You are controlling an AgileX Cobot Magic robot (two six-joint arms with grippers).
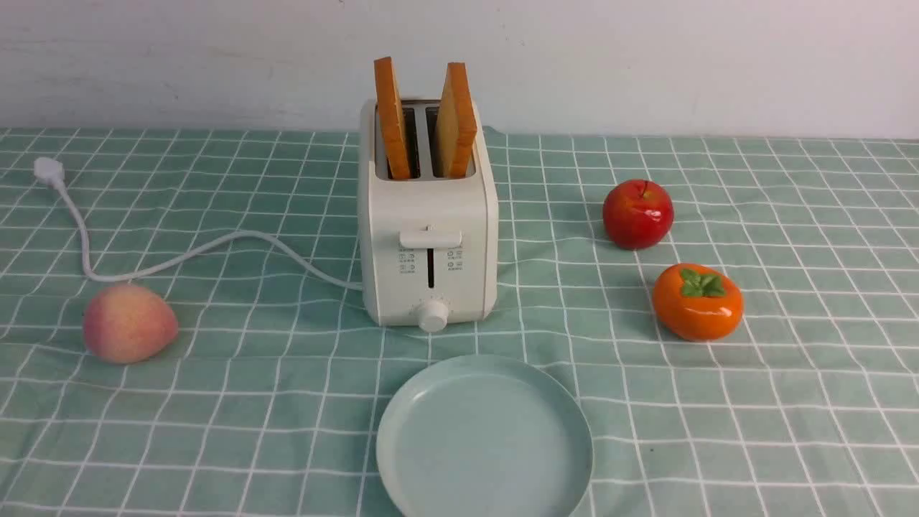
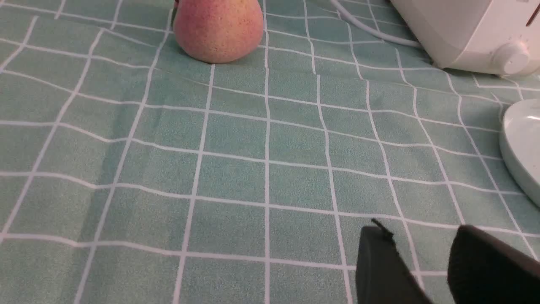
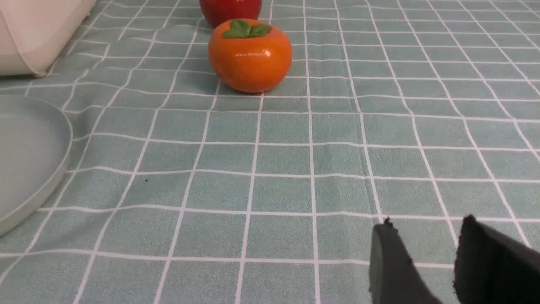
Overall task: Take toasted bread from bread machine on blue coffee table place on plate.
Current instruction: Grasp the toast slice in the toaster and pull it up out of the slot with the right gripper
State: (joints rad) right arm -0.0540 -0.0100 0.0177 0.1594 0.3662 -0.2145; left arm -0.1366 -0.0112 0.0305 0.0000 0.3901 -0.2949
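Two slices of toasted bread stand upright in the bread machine, one in the left slot and one in the right slot. The cream-white toaster sits at the middle of the blue coffee table. The empty plate lies in front of the toaster. Neither arm shows in the front view. My left gripper is open and empty over bare cloth, with the toaster's corner and the plate's rim beyond it. My right gripper is open and empty over bare cloth, with the plate's rim off to one side.
A peach lies at the left, also in the left wrist view. The toaster's white cord runs left to its plug. A red apple and an orange persimmon lie at the right, both in the right wrist view.
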